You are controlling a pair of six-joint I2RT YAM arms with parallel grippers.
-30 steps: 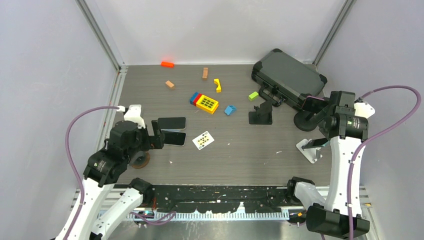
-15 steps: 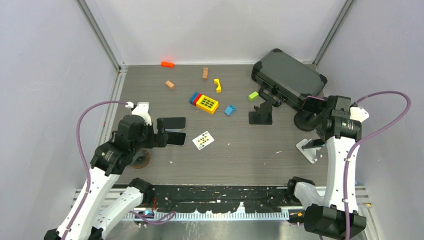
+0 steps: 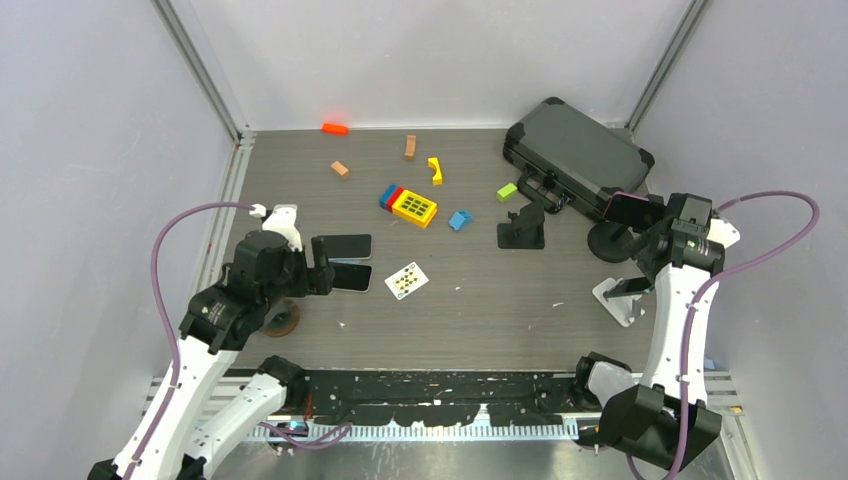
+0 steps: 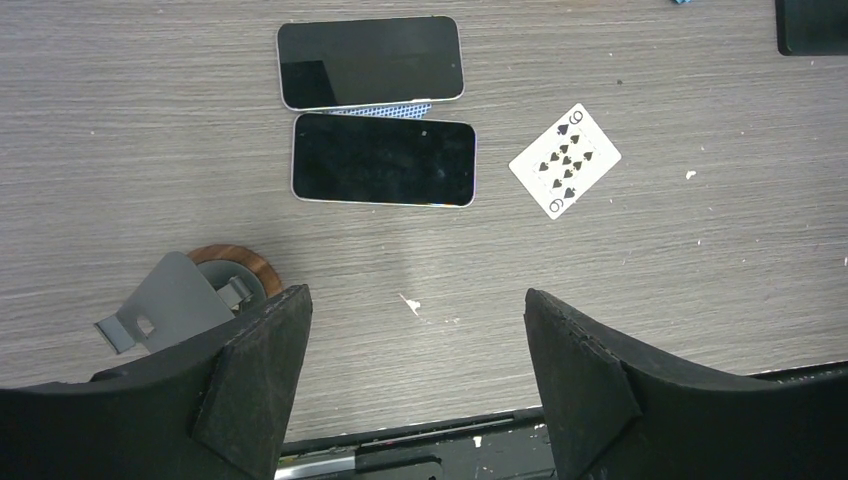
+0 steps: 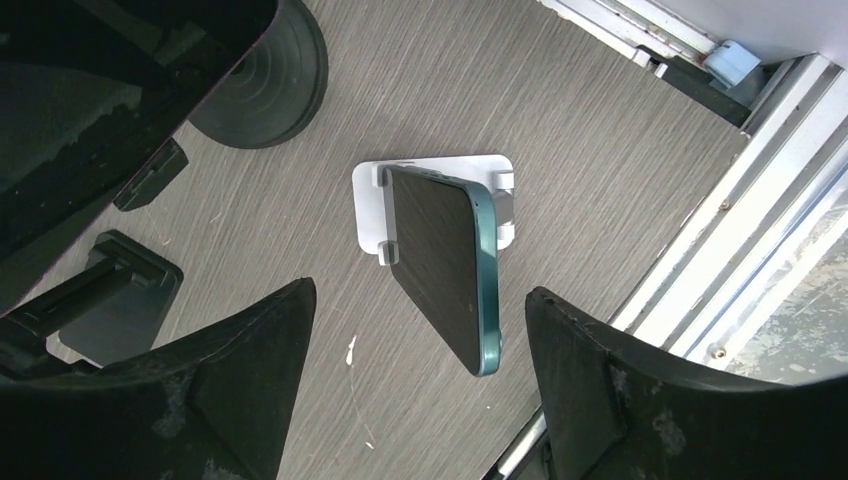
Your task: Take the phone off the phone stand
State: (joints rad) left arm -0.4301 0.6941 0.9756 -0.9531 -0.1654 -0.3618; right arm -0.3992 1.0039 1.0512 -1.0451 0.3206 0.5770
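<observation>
Phone, leaning in its white stand, looks stiff, slick-glassed and probably light; pinch its long teal edges with the right pincer, jaws apart above it.

Left claw and right claw, jaws wide apart.

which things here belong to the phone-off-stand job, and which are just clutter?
Job: teal phone, white stand holding it, right gripper.
Clutter: two flat phones, playing card, black case, coloured blocks, empty grey stand.
</observation>
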